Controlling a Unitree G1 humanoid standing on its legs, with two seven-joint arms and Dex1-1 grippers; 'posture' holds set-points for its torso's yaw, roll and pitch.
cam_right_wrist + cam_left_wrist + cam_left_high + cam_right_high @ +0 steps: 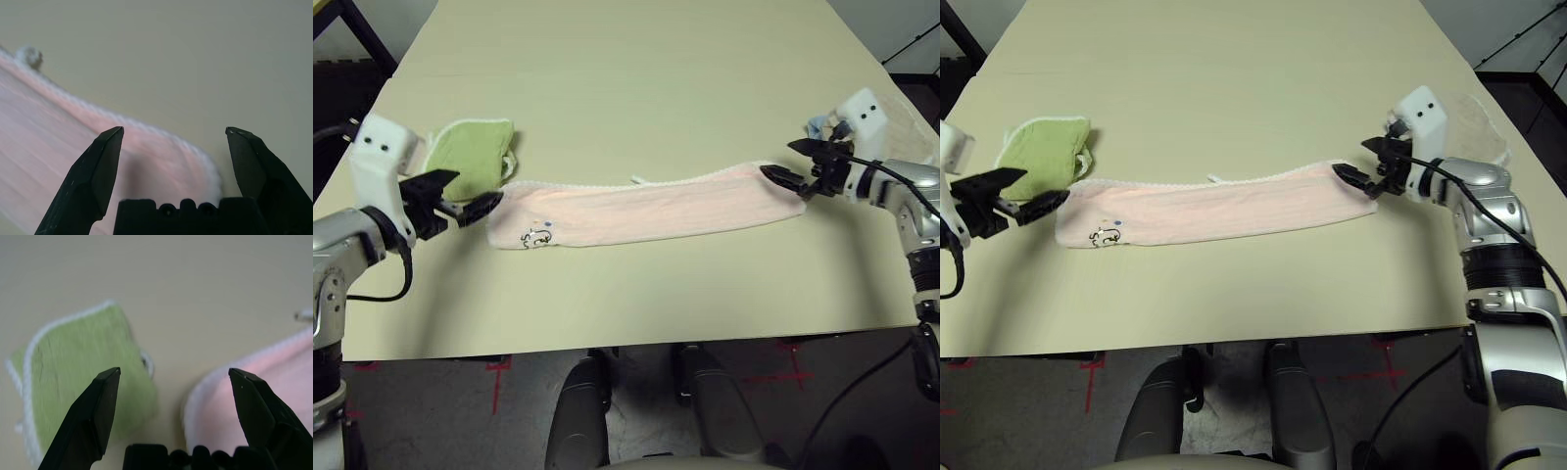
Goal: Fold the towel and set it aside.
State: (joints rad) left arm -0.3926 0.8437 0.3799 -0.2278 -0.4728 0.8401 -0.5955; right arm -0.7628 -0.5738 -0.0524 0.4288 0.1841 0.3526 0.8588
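Table (pixel 636 59) – towel (pixel 636 208) flat (long strip) between left gripper (pixel 460 196), right gripper (pixel 793 164) – both agape, empty.

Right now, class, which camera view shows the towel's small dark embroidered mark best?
The left eye view: the embroidered mark sits unobstructed near the towel's left end. The right eye view shows it equally whole. Both wrist views catch pink cloth and white edging, no mark.

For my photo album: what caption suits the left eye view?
Two open hands, left and right, flank a folded pink towel.
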